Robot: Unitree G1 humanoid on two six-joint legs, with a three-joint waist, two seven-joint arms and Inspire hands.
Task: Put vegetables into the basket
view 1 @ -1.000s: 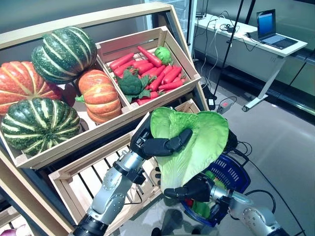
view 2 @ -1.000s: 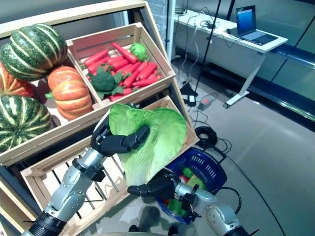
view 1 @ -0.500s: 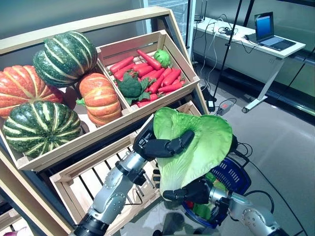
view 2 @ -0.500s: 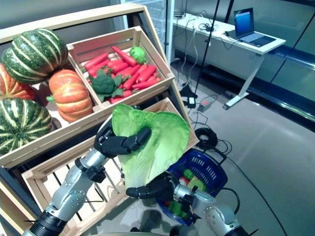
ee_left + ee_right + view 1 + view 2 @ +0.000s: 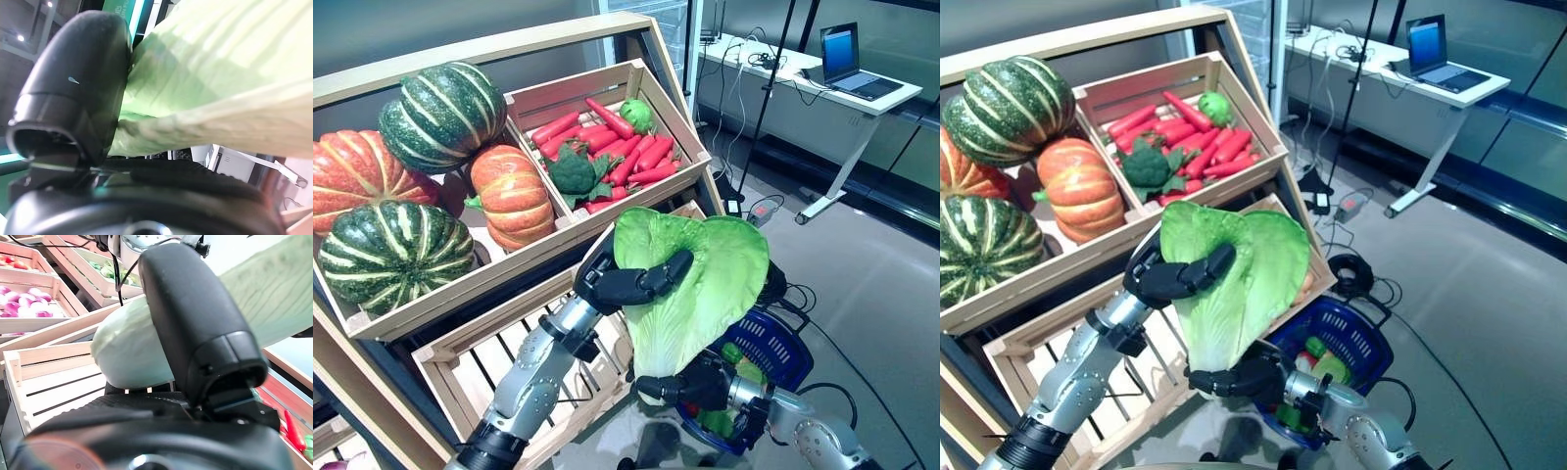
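Observation:
A large green cabbage [image 5: 710, 279] with a pale stem hangs upright in front of the lower crate. My left hand [image 5: 625, 284] is shut on its leafy top, fingers curled behind it; its thumb [image 5: 78, 88] presses the leaf [image 5: 210, 73]. My right hand [image 5: 690, 385] is closing on the white stem end from below, its thumb [image 5: 195, 318] lying against the stem [image 5: 127, 352]. The blue basket [image 5: 771, 341] stands on the floor just right of and behind the cabbage, partly hidden by it, holding some green and red vegetables.
A wooden stand fills the left. Its upper shelf holds a crate of pumpkins [image 5: 406, 186] and a crate of carrots and broccoli [image 5: 607, 147]. Below is a slatted crate [image 5: 499, 362]. A desk with a laptop [image 5: 847, 64] stands at the back right.
The cabbage, held by my left hand, has hardly moved. The view itself shifted a little a second ago.

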